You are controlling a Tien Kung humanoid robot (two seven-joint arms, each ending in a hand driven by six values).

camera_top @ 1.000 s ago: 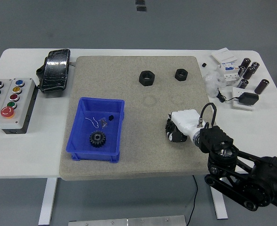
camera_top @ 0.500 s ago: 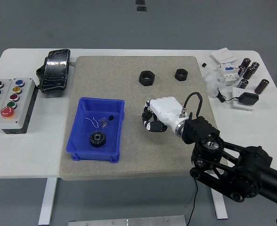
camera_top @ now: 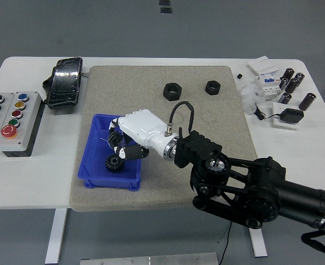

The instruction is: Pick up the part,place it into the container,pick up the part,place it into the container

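Treat the part as rigid, probably dense, and liable to slip; any hold belongs across its outer faces. You can see it now: it is a small black gear, clamped between the fingers of the right hand (camera_top: 128, 144) over the bin (camera_top: 94, 161). A gear (camera_top: 114, 163) already lies in the bin, just below the fingers. Two nuts (camera_top: 172, 90) remain on the mat (camera_top: 151, 182), well apart from the hand.

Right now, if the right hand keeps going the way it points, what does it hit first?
Likely the black gear in the blue bin, just below the right hand; its fingers are curled over the bin. Depth is unclear from one view.
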